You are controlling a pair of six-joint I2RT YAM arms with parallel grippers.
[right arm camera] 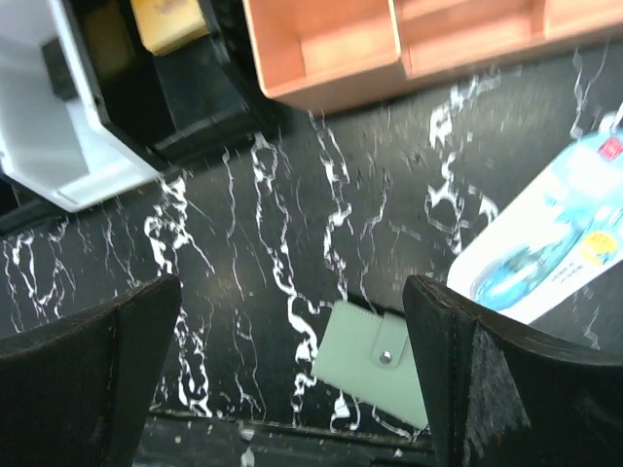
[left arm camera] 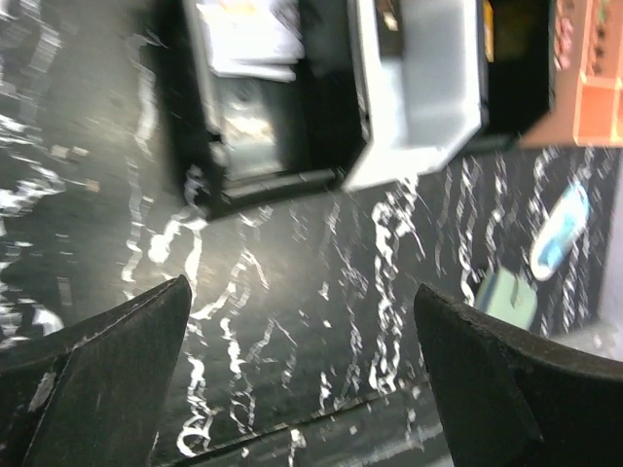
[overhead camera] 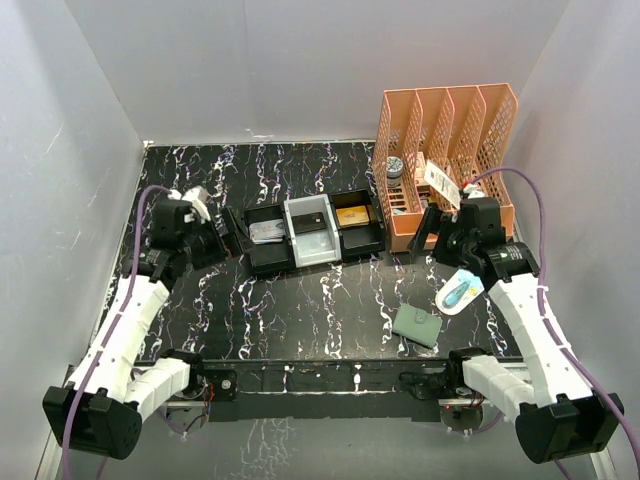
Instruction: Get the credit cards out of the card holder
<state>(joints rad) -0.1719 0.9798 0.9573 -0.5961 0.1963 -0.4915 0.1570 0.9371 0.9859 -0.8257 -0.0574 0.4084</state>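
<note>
The card holder (overhead camera: pixel 416 326) is a small sage-green wallet lying shut on the black marbled table, near the front edge on the right. Its snap tab is fastened, so the credit cards are hidden. In the right wrist view the card holder (right arm camera: pixel 375 360) lies below and just inside the right finger of my open right gripper (right arm camera: pixel 292 284), which hangs above it holding nothing. My right gripper (overhead camera: pixel 428 232) hovers by the orange organiser. My left gripper (overhead camera: pixel 215 243) is open and empty at the left, far from the card holder (left arm camera: pixel 508 297).
A row of trays sits mid-table: a black tray (overhead camera: pixel 250 250), a white tray (overhead camera: pixel 291 230) and another black tray (overhead camera: pixel 372 232), with small items inside. An orange mesh file organiser (overhead camera: pixel 445 150) stands back right. A blue-and-white packet (overhead camera: pixel 458 293) lies beside the card holder.
</note>
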